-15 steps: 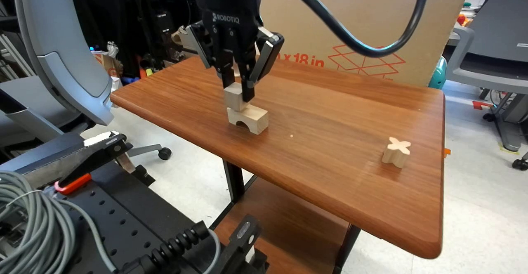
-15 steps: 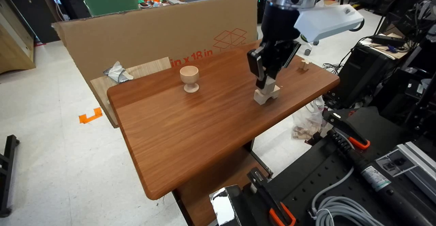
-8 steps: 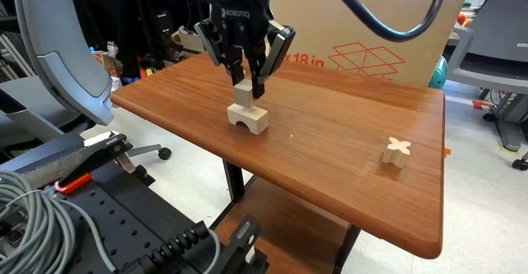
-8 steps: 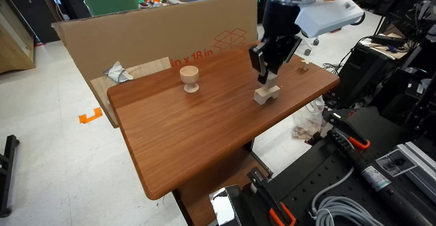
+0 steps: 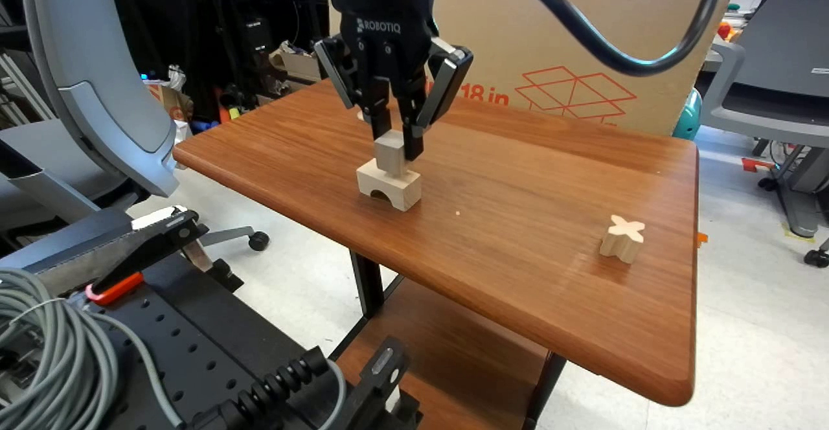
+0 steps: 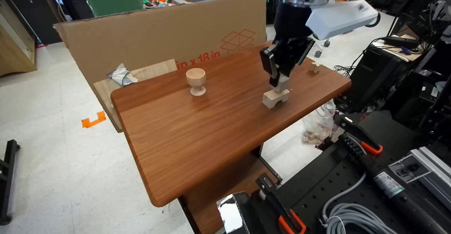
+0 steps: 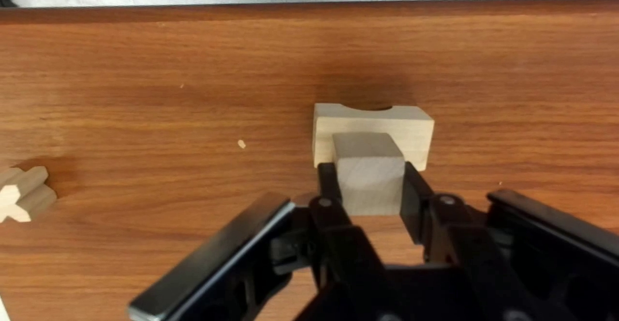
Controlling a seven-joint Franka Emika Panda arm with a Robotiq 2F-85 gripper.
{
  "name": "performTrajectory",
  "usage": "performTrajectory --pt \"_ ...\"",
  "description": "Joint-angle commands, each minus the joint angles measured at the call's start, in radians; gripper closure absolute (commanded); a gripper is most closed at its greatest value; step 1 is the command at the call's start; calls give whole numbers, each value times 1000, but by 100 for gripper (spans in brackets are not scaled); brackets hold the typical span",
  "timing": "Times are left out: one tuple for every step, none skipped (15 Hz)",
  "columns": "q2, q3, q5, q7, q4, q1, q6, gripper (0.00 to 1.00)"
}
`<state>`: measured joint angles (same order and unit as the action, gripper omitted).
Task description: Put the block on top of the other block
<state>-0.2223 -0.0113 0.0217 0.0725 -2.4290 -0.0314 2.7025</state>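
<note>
The block [image 5: 390, 151] is a small plain wooden cube, also visible in an exterior view [image 6: 283, 83] and the wrist view [image 7: 370, 181]. My gripper [image 5: 397, 142] is shut on it, one finger on each side, as the wrist view [image 7: 370, 188] shows. The other block [image 5: 407, 192] is a pale wooden bridge with an arch cutout, standing on the table; it shows in an exterior view [image 6: 272, 99] and the wrist view [image 7: 408, 137]. The cube is upright over the bridge's top. I cannot tell whether the two touch.
A cross-shaped wooden piece [image 5: 622, 239] stands on the table [image 5: 531, 274] near one end. A wooden cup [image 6: 196, 81] stands towards the table's back edge. A large cardboard sheet [image 6: 158, 33] rises behind the table. The bridge stands near the table's front edge.
The gripper and the held cube rose slightly, then came down, shifting from one end of the bridge towards its middle. The bridge, the cross piece and the cup have not moved.
</note>
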Motion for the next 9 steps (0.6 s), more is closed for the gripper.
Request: performTrajectory --pt "-14 -11 25 -37 8 15 10 92" --pt "-14 -12 27 -43 9 16 10 92" --pt "-14 -13 28 -47 9 17 10 92" --pt "-14 -14 28 -52 10 17 9 92" --pt "-14 -14 28 -57 9 17 8 92" --pt "-16 -13 25 -60 9 17 7 92" --pt "-18 -15 27 -67 10 18 6 92" --pt "-19 -15 26 -73 10 18 1 92" --pt "-20 -16 28 -80 7 20 -1 92"
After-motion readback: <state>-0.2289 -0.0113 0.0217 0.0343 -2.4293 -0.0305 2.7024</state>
